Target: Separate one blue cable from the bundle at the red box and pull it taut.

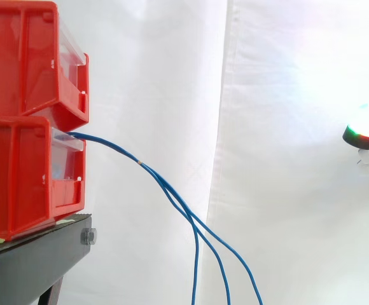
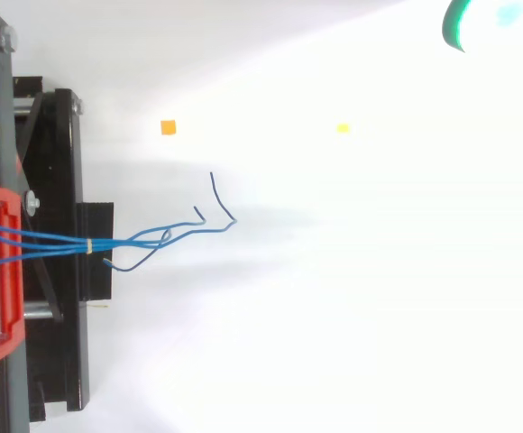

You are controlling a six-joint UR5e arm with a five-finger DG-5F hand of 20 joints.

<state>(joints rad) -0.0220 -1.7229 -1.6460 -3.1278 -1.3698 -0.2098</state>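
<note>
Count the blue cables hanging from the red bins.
3. All leave the lower red bin as a bundle held by a small tie, then part: left cable, middle cable and right cable hang side by side. Another could hide in the bundle.

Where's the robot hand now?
In the side view the hand is at the right edge, far right of the thin blue cables that hang from the lower red plastic bin.
</note>
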